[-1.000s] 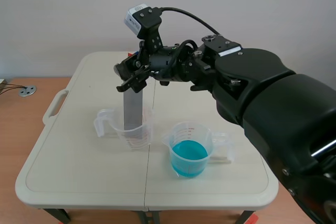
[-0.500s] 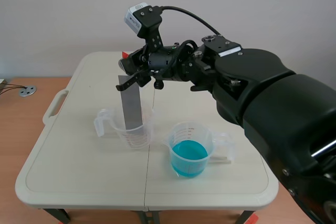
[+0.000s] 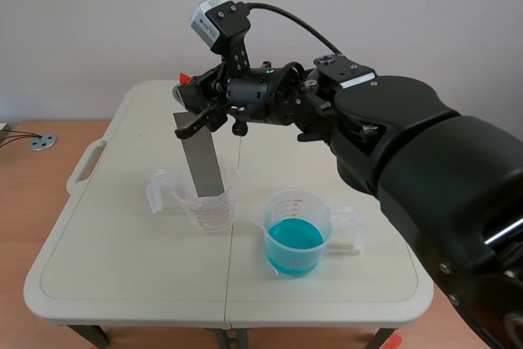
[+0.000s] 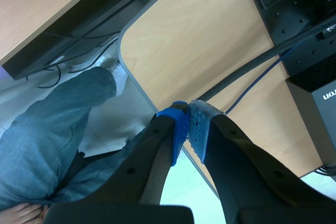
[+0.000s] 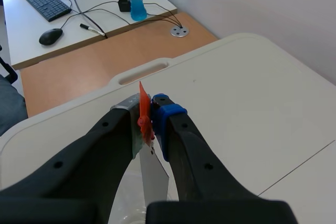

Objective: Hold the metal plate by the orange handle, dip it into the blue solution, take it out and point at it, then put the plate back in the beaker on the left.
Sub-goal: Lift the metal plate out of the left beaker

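On the white worktop [image 3: 122, 267], two clear measuring beakers with handles: the left beaker [image 3: 208, 208], red-marked, and, near it but apart, the beaker of blue solution [image 3: 296, 243], roughly half full. One metal plate [image 3: 203, 157]: flat, grey, long and narrow, smooth-faced, with one small orange handle [image 5: 143, 109] at its upper end. Held aloft and tilted, upper end leaning away from the beaker of blue solution, lower end just inside the mouth of the left beaker. Two claws: right claw [image 5: 148, 116] clamped on the orange handle, a pad on either side, above the left beaker; left claw [image 4: 188, 127] closed on nothing, blue pads touching, beside a wooden desk [image 4: 210, 40].
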`<action>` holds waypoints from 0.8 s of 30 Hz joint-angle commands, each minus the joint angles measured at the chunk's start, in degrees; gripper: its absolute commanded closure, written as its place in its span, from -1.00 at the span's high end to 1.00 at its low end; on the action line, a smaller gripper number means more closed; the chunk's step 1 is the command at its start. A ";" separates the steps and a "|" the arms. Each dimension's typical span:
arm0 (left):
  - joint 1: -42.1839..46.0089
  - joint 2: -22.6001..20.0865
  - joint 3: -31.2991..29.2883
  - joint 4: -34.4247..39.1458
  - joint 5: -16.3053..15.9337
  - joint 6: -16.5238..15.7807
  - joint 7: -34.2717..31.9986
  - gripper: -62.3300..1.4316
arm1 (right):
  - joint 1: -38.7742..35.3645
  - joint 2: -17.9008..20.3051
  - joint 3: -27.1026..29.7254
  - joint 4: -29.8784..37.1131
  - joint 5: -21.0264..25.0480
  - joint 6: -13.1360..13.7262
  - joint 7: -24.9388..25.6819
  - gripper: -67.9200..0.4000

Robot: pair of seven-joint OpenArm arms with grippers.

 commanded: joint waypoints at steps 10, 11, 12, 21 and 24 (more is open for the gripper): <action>-1.29 -0.02 -0.37 0.92 -0.15 0.04 -0.26 -0.90 | -5.09 0.15 0.13 11.23 -2.64 0.28 -0.13 -0.94; -1.46 -0.02 -0.37 0.92 -0.15 0.04 -0.11 -0.90 | -5.79 0.26 0.13 12.61 -2.64 0.26 -1.11 -0.94; -1.73 -0.02 -0.37 0.92 -0.17 -0.02 -0.02 -0.90 | -6.34 0.33 0.13 13.97 -2.64 0.26 -1.99 -0.94; -2.10 -0.02 -0.37 0.92 -0.15 0.02 -0.07 -0.90 | -12.00 1.07 0.28 26.43 -2.62 -1.55 -9.66 -0.94; -2.10 -0.02 -0.37 0.92 -0.15 0.02 -0.07 -0.90 | -13.70 1.11 0.33 30.47 -2.62 -1.88 -12.44 -0.94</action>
